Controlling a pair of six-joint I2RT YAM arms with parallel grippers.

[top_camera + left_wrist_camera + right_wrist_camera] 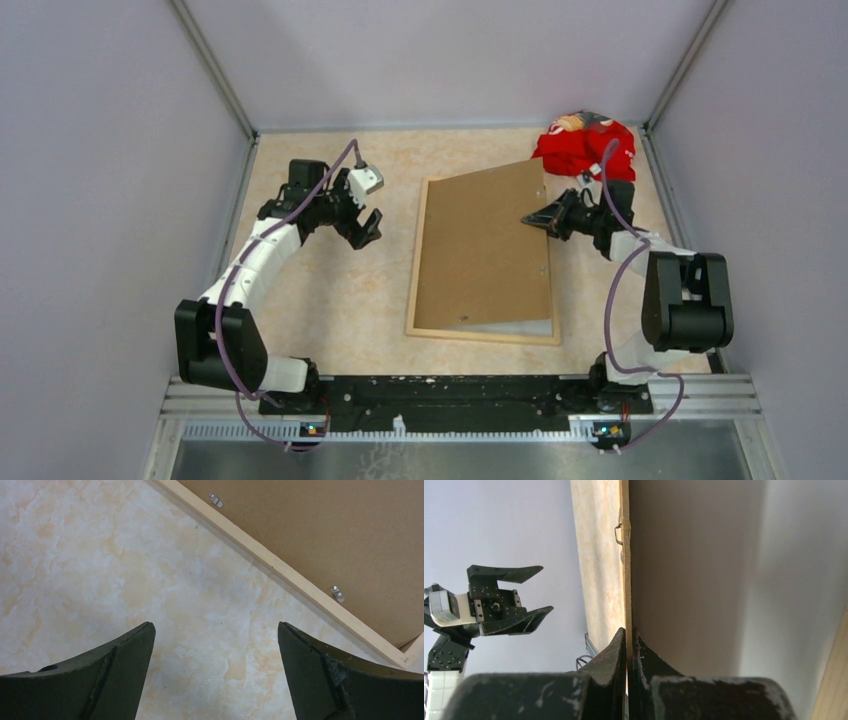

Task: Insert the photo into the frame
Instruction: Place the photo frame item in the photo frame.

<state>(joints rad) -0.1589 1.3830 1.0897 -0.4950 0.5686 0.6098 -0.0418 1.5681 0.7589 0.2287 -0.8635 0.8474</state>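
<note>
The light wood frame [415,260] lies flat on the table. The brown backing board [485,240] rests in it, tilted, with its right edge raised. My right gripper [535,218] is shut on that raised edge [625,580], fingers on both faces [629,632]. The photo shows only as a white strip of its plain back [515,326] under the board at the frame's near end, and as a white surface [794,580] under the board. My left gripper [365,228] is open and empty above the table, left of the frame rail [280,567].
A red cloth [585,145] lies at the back right corner, behind the right arm. Small metal tabs [216,500] sit along the frame's left rail. Grey walls close in the table on three sides.
</note>
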